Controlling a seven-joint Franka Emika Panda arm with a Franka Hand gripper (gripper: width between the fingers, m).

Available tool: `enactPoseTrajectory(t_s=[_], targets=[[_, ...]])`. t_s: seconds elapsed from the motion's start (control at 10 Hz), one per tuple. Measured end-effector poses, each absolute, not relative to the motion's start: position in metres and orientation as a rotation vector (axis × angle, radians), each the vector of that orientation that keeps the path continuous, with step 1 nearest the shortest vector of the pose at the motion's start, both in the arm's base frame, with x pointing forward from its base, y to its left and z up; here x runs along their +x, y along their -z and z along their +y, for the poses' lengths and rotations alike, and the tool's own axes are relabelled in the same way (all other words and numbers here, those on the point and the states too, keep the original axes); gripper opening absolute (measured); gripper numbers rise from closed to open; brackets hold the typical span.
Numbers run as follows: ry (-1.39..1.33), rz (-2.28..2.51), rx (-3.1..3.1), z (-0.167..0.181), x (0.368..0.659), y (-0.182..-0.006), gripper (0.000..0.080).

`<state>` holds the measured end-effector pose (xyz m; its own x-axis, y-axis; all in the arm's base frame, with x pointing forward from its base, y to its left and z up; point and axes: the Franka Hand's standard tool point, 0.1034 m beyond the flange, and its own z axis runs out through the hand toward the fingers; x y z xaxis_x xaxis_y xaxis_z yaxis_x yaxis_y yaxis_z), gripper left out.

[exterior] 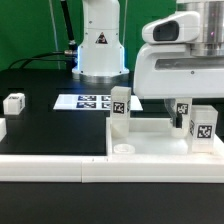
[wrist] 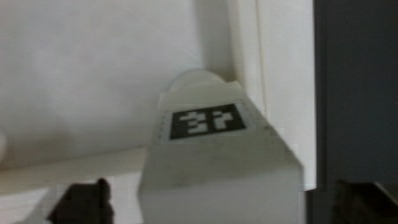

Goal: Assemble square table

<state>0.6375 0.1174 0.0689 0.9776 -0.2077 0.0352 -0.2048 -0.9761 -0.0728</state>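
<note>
The white square tabletop [exterior: 150,143] lies flat at the front of the exterior view's right, with a round corner hole [exterior: 124,150] showing. Three tagged white legs stand on it: one [exterior: 120,106] at its left corner and two [exterior: 183,113] [exterior: 203,128] at its right. My gripper [exterior: 183,98] hangs right over the right-hand pair. In the wrist view a tagged leg [wrist: 214,120] stands between my dark fingers [wrist: 89,200], with a gap on each side. The gripper [wrist: 214,205] is open around it and does not touch it.
A loose tagged leg [exterior: 14,102] lies on the black table at the exterior view's left, and another white part [exterior: 2,128] sits at that edge. The marker board [exterior: 88,101] lies in the middle. A long white rail [exterior: 50,165] runs along the front. The arm's base [exterior: 98,45] stands behind.
</note>
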Motion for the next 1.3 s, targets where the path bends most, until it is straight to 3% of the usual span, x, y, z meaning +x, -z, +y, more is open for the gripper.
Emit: enactPoseTrajectory(t_s=[0.1,0.2,0.3,0.8,1.1,1.3], targets=[[0.065,0.341,-3.054,0.117,0.638,-0.069,0.0374],[0.062,0.416,-3.043,0.117,0.637,-0.069,0.0374],[0.057,0.543,-3.023,0.116,0.637,-0.069,0.0292],[0.065,1.461,-2.719,0.112,0.634,-0.068,0.0292],[-0.049,2.109,-2.193,0.106,0.631,-0.066,0.0292],[-0.111,2.274,-1.988,0.107,0.63,-0.066,0.0292]])
